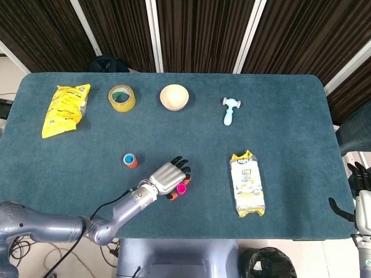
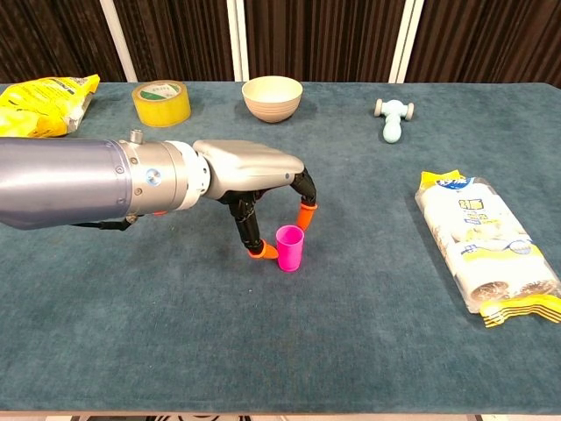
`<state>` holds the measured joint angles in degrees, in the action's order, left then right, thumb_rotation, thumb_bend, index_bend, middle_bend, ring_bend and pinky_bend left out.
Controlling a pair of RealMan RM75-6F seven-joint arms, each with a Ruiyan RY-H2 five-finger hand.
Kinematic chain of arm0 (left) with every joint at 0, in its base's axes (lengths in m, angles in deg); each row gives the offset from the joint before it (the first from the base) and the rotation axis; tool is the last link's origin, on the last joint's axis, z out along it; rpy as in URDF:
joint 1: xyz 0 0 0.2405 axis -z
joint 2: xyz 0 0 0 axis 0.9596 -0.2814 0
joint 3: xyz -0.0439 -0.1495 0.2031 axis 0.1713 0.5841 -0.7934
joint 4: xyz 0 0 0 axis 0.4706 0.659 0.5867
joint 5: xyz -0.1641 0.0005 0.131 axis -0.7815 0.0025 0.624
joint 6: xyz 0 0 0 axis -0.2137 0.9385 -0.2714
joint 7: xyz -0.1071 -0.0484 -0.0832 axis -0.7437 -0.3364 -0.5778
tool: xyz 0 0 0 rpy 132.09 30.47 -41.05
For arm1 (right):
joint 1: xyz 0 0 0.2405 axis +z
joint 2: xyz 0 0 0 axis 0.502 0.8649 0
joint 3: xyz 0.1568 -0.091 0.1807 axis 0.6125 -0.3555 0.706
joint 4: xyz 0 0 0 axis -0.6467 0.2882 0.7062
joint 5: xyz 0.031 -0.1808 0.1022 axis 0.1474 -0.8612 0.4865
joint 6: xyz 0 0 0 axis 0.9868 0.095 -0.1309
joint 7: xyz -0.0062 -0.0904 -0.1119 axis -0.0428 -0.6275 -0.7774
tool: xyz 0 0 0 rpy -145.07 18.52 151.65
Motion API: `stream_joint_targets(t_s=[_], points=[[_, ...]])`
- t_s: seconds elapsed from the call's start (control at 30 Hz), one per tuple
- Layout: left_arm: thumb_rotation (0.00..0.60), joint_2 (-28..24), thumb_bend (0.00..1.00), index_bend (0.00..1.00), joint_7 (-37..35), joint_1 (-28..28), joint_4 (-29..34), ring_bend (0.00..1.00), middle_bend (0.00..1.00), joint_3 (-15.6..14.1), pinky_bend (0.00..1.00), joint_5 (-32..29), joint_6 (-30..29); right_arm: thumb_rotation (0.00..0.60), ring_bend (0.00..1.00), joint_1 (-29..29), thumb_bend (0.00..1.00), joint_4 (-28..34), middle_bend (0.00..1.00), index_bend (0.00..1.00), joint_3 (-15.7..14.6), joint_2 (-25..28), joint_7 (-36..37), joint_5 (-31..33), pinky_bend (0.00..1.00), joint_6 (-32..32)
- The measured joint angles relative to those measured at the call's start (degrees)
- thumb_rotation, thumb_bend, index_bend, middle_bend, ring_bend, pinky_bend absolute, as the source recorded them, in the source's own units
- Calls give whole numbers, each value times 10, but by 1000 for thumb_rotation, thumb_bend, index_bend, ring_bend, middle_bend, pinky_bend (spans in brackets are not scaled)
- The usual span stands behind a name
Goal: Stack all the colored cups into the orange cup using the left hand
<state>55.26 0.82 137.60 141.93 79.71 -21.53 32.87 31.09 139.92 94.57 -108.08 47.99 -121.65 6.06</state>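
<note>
A small pink cup (image 2: 289,248) stands upright on the blue table, seen near the front in the head view (image 1: 181,189). My left hand (image 2: 245,167) arches over it from the left; the thumb's orange fingertip (image 2: 259,253) touches the cup's left side and another fingertip (image 2: 304,213) hovers just behind its rim. The cup is not lifted. The orange cup (image 1: 130,160), with a blue cup nested inside, stands left of the hand (image 1: 168,176); my forearm hides it in the chest view. My right hand (image 1: 359,185) hangs off the table's right edge, holding nothing.
Along the far side lie a yellow snack bag (image 1: 65,109), a roll of yellow tape (image 1: 122,98), a beige bowl (image 1: 174,97) and a pale blue toy hammer (image 1: 230,109). A white and yellow packet (image 1: 247,184) lies right of the pink cup.
</note>
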Motion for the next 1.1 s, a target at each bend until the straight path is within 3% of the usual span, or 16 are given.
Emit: stream_joint_targets(t_s=[0.33, 0.63, 0.83, 1.1], points=[[600, 11, 305, 480, 7, 3, -4, 0, 225, -2, 0, -3, -14, 600, 124, 0, 325, 0, 78, 112, 1, 1, 5, 3, 39, -3], [600, 3, 306, 461, 6, 1, -2, 0, 222, 1, 0, 2, -27, 600, 124, -1, 325, 1, 78, 112, 1, 3, 8, 3, 39, -2], [600, -45, 298, 447, -2, -10, 23, 0, 219, 9, 0, 4, -44, 600, 124, -1, 325, 1, 78, 112, 2, 4, 11, 5, 39, -4], [600, -154, 297, 440, -52, -48, 68, 0, 217, 11, 0, 8, -57, 600, 124, -1, 325, 4, 78, 115, 1, 3, 7, 3, 39, -3]])
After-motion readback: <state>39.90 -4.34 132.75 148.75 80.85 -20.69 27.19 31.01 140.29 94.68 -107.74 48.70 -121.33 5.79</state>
